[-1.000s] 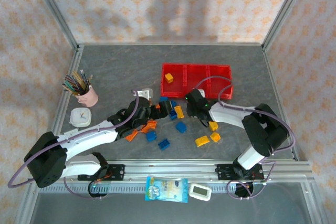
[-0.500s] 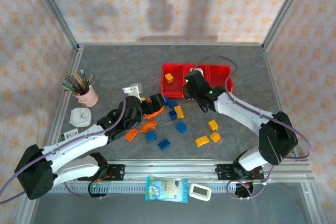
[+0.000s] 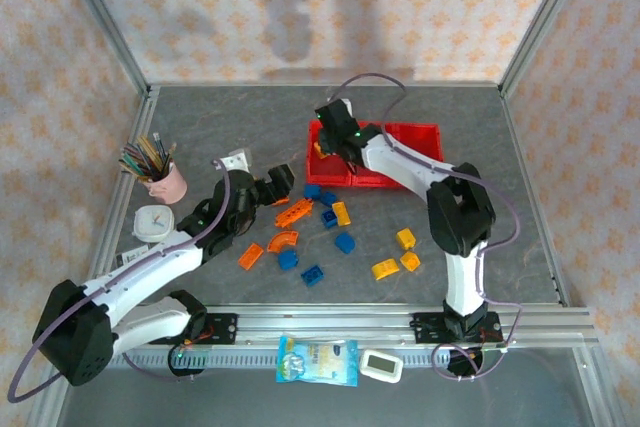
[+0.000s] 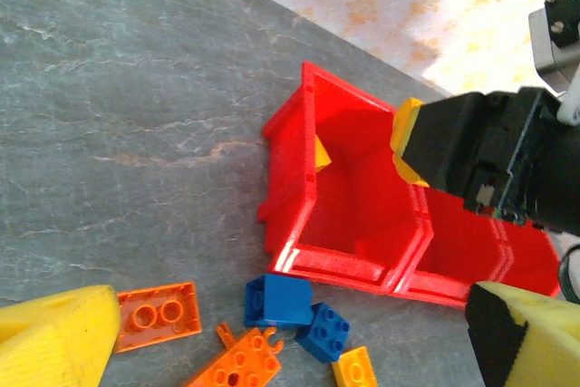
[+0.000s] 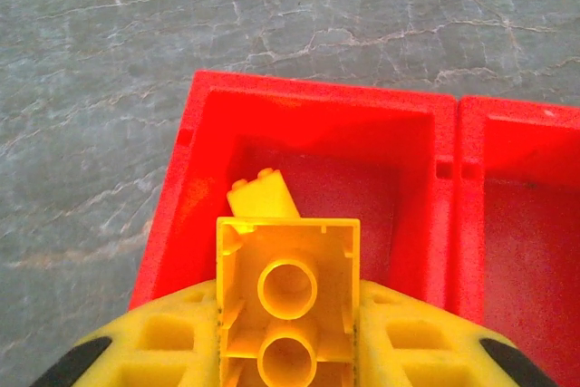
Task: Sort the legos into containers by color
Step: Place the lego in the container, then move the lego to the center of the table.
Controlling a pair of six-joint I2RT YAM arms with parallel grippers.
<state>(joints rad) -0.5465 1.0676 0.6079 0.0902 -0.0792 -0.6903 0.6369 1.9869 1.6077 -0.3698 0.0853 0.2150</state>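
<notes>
Three joined red containers (image 3: 415, 152) stand at the back right of the table. My right gripper (image 3: 335, 143) hangs over the left bin (image 5: 362, 188), shut on a yellow lego (image 5: 288, 301). Another yellow lego (image 5: 263, 197) leans by that bin's left wall. My left gripper (image 3: 283, 179) is open and holds nothing, hovering left of the bins above blue legos (image 4: 279, 301) and orange legos (image 4: 159, 314). More yellow (image 3: 385, 269), blue (image 3: 345, 242) and orange legos (image 3: 284, 240) lie scattered in front of the bins.
A pink cup of pencils (image 3: 165, 182) and a white round timer (image 3: 153, 223) stand at the left. A blue packet (image 3: 317, 360) and a small white device (image 3: 381, 365) lie at the near edge. Metal frame posts border the table.
My right arm swung from the loose bricks up and left to above the left bin, carrying the yellow lego. My left gripper drew back to the left, away from the pile.
</notes>
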